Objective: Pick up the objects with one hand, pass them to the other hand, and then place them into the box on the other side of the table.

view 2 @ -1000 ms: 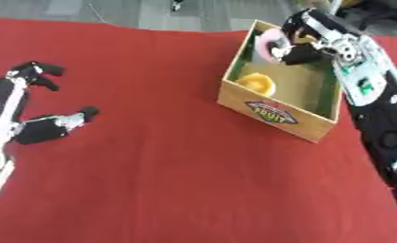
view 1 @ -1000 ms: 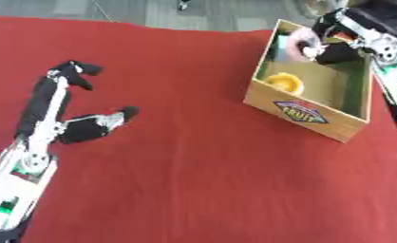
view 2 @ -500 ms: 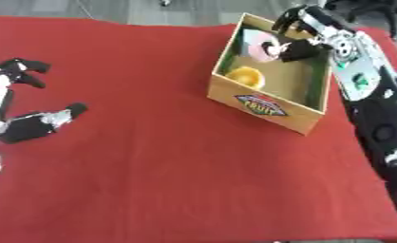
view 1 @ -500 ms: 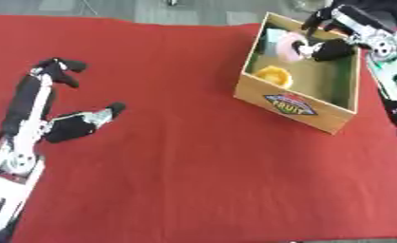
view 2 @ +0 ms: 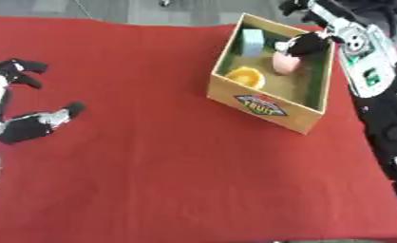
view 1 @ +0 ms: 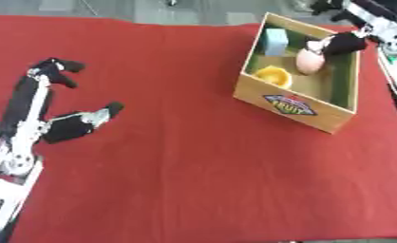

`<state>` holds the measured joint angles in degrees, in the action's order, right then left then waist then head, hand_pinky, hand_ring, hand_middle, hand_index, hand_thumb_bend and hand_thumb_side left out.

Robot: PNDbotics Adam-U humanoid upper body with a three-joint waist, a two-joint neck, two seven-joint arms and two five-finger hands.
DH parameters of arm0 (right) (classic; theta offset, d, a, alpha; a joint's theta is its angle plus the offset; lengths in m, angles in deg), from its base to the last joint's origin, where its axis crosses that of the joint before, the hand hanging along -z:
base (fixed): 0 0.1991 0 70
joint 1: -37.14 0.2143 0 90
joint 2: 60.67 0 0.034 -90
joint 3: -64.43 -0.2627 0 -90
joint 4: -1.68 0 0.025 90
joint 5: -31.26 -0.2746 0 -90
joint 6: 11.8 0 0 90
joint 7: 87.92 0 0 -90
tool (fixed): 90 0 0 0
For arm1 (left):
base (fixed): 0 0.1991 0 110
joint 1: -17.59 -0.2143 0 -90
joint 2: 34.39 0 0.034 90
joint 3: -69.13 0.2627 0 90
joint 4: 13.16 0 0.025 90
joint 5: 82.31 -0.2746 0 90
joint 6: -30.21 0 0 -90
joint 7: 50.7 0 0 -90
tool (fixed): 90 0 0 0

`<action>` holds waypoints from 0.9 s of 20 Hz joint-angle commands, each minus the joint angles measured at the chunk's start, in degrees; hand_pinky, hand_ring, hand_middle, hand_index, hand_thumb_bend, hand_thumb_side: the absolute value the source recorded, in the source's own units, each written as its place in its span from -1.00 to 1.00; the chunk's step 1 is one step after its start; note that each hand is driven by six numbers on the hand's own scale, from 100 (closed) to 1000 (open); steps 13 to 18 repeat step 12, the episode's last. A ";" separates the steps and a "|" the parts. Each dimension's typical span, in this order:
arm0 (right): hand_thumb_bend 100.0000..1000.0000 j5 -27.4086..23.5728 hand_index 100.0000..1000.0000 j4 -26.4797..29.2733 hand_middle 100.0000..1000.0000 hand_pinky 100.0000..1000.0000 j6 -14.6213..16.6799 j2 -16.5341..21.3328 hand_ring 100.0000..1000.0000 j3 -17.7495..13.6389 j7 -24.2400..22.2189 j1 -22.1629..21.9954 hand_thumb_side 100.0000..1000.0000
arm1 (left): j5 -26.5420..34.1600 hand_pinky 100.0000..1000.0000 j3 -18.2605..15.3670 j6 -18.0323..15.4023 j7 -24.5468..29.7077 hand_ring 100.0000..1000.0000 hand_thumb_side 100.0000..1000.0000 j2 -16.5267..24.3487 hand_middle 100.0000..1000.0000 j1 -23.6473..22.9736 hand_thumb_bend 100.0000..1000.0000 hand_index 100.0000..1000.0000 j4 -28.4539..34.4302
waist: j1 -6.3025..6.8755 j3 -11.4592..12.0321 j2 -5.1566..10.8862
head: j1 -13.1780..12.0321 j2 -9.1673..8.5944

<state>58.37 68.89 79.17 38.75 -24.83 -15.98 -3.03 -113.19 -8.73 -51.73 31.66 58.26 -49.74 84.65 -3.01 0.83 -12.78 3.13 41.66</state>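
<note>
We see the left hand [view 1: 65, 128] with black fingers and silver-white links, on a white and silver forearm carrying small dark parts. The right hand [view 2: 306, 43] is black too, its forearm white with a green mark and black casing.

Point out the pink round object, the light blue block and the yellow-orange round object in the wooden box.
Pink round object [view 1: 309, 62], left eye view, its visible front.
Light blue block [view 1: 276, 42], left eye view, its top face.
Yellow-orange round object [view 2: 245, 76], right eye view, its centre.
</note>
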 commanded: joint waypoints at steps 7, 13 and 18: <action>-1.00 -25.95 0.53 7.12 0.30 0.74 -1.85 2.16 0.91 -1.74 10.63 0.08 -0.74 | 0.54 0.45 -0.87 -0.27 -0.34 0.05 -0.16 0.65 0.25 0.32 0.37 0.48 0.76 | 0.55 0.30 1.67 | -1.14 -0.42; -1.00 -35.43 0.58 16.24 0.40 0.79 -2.91 1.48 0.98 -1.48 10.70 -2.67 -0.79 | 0.96 0.45 -1.02 -0.32 -0.56 0.06 -0.14 0.74 0.26 0.00 0.36 0.50 0.99 | 0.51 0.71 2.13 | -1.64 -0.10; -1.00 -35.43 0.58 16.24 0.40 0.79 -2.91 1.48 0.98 -1.48 10.70 -2.67 -0.79 | 0.96 0.45 -1.02 -0.32 -0.56 0.06 -0.14 0.74 0.26 0.00 0.36 0.50 0.99 | 0.51 0.71 2.13 | -1.64 -0.10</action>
